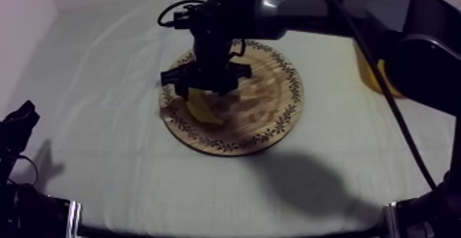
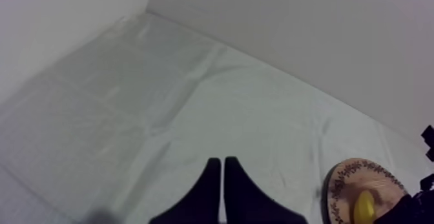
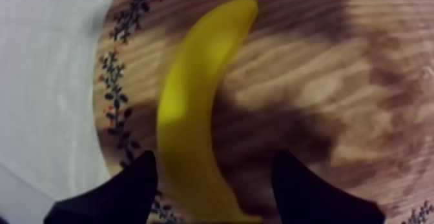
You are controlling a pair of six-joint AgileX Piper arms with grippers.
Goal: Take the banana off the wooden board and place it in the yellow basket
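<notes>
1. My right gripper (image 3: 214, 157) hangs over the left part of the round wooden board (image 1: 271, 114), fingers wide apart, gripping nothing.
2. The banana (image 3: 194, 110) lies flat on the board, between those fingers.
3. My left gripper (image 2: 222, 165) sits near left, fingers pressed together, empty.
4. The yellow basket (image 1: 367, 73) stands far right, partly behind my right arm.

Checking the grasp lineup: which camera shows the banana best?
The right wrist view: the banana lies close on the wooden board, between the right gripper's open fingers. The top view has it half hidden under that gripper; the left wrist view catches a small yellow piece.
</notes>
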